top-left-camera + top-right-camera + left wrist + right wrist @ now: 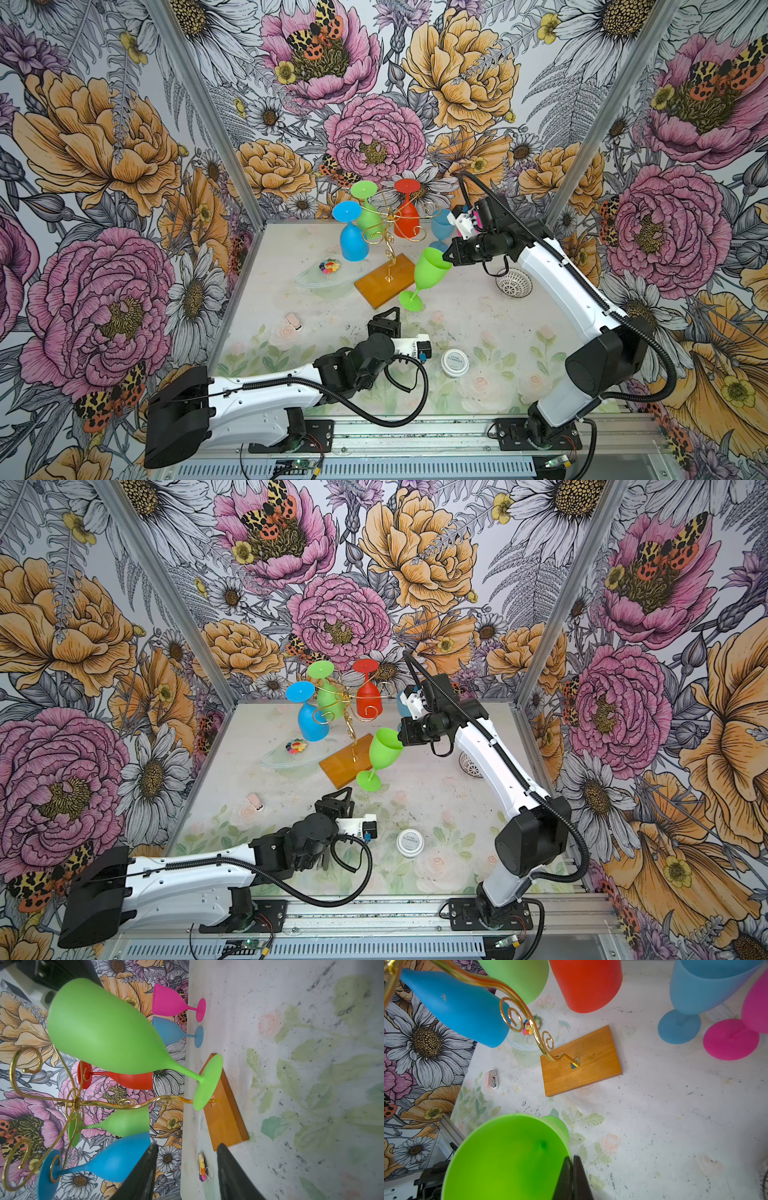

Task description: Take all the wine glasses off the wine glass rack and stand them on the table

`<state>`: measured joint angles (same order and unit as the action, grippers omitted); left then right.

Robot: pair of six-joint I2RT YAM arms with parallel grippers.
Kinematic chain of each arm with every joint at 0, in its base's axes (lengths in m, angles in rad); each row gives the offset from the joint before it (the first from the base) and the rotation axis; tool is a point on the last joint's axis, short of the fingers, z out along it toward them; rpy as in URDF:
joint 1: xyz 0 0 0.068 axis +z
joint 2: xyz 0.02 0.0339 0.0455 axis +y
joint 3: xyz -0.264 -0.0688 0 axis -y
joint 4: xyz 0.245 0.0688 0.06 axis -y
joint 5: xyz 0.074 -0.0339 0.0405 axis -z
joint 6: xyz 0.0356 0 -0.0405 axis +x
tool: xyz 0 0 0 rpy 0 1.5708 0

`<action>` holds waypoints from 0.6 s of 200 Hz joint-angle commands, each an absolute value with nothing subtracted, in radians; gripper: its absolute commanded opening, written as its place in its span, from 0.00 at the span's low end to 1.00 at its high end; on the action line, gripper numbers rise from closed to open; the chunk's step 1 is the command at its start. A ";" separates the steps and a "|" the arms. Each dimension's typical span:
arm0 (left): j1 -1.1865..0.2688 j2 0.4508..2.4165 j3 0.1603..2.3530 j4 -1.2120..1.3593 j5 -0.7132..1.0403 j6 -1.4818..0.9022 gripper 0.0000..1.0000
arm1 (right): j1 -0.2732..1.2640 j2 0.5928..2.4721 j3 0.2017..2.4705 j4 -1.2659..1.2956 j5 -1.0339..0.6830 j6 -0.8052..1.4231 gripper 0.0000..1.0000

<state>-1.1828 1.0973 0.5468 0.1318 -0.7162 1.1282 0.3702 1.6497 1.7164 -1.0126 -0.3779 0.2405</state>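
The wine glass rack (388,232) is gold wire on an orange-brown wooden base (384,280). A blue glass (353,239), a green glass (368,208) and a red glass (407,216) hang from it upside down. Off the rack, a green wine glass (430,270) (104,1032) tilts over the table, its foot (411,300) beside the base. My right gripper (446,259) (572,1157) is shut on its rim. Near the table's front my left gripper (384,322) (188,1147) stands open and holds nothing.
A light blue glass (440,224) and a pink glass (168,1001) stand upright at the back right. A clear dish (307,278) holding a colourful charm (329,266) lies left of the base. There is also a small pink item (293,322), a white round tin (455,362) and a white strainer (514,282).
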 commanded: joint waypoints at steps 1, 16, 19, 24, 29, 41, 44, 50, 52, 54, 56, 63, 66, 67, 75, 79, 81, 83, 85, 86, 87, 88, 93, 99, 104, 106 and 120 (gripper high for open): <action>-1.186 1.066 0.603 0.077 -0.685 0.942 0.53 | 0.380 1.617 1.750 -1.000 -0.270 0.214 0.00; -1.186 1.057 0.620 0.072 -0.711 0.876 0.56 | 0.380 1.622 1.750 -0.998 -0.245 0.209 0.00; -1.184 1.055 0.623 0.072 -0.715 0.864 0.56 | 0.379 1.623 1.751 -0.997 -0.239 0.209 0.00; -1.183 1.051 0.629 0.066 -0.723 0.840 0.57 | 0.379 1.627 1.751 -0.996 -0.228 0.209 0.00; -1.180 1.045 0.637 0.053 -0.725 0.815 0.57 | 0.380 1.629 1.750 -0.995 -0.217 0.207 0.00; -1.163 1.029 0.663 0.005 -0.719 0.746 0.58 | 0.379 1.635 1.749 -0.992 -0.187 0.204 0.00; -1.157 1.024 0.670 -0.005 -0.717 0.726 0.58 | 0.379 1.637 1.747 -0.990 -0.179 0.203 0.00; -1.143 1.017 0.682 -0.027 -0.716 0.683 0.58 | 0.380 1.639 1.745 -0.988 -0.162 0.201 0.00; -1.138 1.015 0.689 -0.036 -0.714 0.671 0.58 | 0.380 1.638 1.744 -0.987 -0.158 0.201 0.00; -1.134 1.012 0.693 -0.042 -0.712 0.655 0.59 | 0.380 1.640 1.745 -0.984 -0.153 0.200 0.00; -1.129 1.010 0.699 -0.052 -0.711 0.642 0.58 | 0.380 1.641 1.743 -0.982 -0.148 0.201 0.00; -1.109 1.000 0.716 -0.080 -0.703 0.594 0.59 | 0.380 1.643 1.737 -0.975 -0.131 0.199 0.00; -1.101 0.998 0.722 -0.092 -0.701 0.572 0.59 | 0.380 1.644 1.735 -0.971 -0.127 0.199 0.00; -1.097 0.997 0.724 -0.096 -0.700 0.565 0.59 | 0.379 1.644 1.734 -0.969 -0.125 0.199 0.00; -1.074 0.987 0.739 -0.123 -0.692 0.515 0.63 | 0.379 1.644 1.726 -0.956 -0.116 0.199 0.00; -1.062 0.980 0.748 -0.138 -0.687 0.488 0.64 | 0.379 1.646 1.721 -0.947 -0.115 0.199 0.00; -1.057 0.978 0.751 -0.145 -0.682 0.476 0.65 | 0.378 1.646 1.718 -0.942 -0.114 0.201 0.00; -1.050 0.974 0.756 -0.155 -0.678 0.464 0.65 | 0.379 1.646 1.715 -0.937 -0.112 0.201 0.00; -1.044 0.971 0.760 -0.163 -0.670 0.451 0.65 | 0.378 1.646 1.713 -0.933 -0.113 0.203 0.00; -1.040 0.970 0.762 -0.167 -0.667 0.446 0.65 | 0.378 1.647 1.712 -0.931 -0.112 0.203 0.00; -1.036 0.969 0.764 -0.172 -0.663 0.441 0.65 | 0.378 1.647 1.711 -0.929 -0.111 0.204 0.00; -1.033 0.968 0.765 -0.177 -0.658 0.435 0.65 | 0.377 1.647 1.711 -0.927 -0.110 0.205 0.00; -1.016 0.959 0.774 -0.197 -0.640 0.404 0.65 | 0.378 1.648 1.705 -0.918 -0.109 0.207 0.00; -0.994 0.950 0.782 -0.211 -0.623 0.375 0.65 | 0.378 1.650 1.700 -0.906 -0.103 0.207 0.00; -0.978 0.942 0.786 -0.219 -0.614 0.349 0.65 | 0.377 1.653 1.696 -0.898 -0.096 0.210 0.00; -0.972 0.939 0.788 -0.222 -0.611 0.340 0.65 | 0.378 1.653 1.694 -0.896 -0.092 0.209 0.00; -0.924 0.914 0.798 -0.246 -0.577 0.275 0.65 | 0.378 1.661 1.689 -0.878 -0.049 0.212 0.00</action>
